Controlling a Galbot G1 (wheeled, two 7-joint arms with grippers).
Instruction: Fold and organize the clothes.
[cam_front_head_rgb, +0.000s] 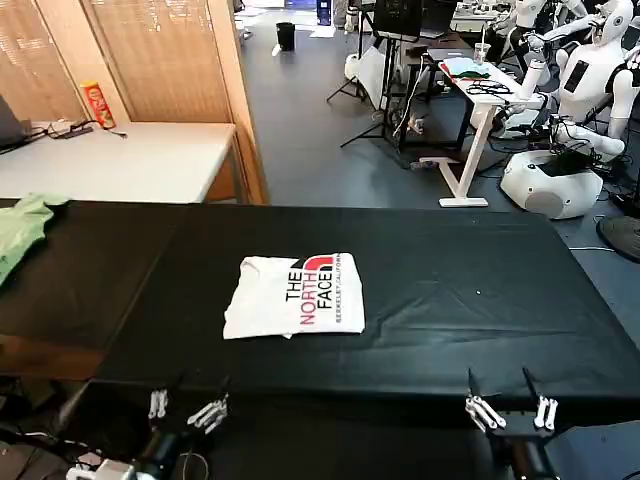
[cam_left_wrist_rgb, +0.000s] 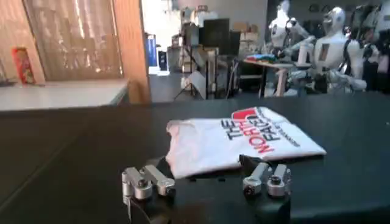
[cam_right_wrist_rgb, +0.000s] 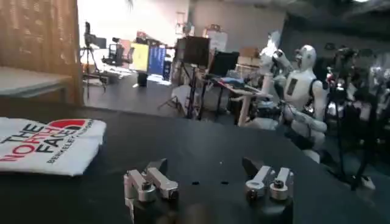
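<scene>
One folded T-shirt lay print-up on the black table; from the head we saw both grippers at the table's near edge. Our left gripper stood spread just before the shirt. Our right gripper was spread too, well aside of it.

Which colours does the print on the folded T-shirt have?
Black and red on the white T-shirt; the head view shows it best.

t-shirt mid-table, garment far left
</scene>
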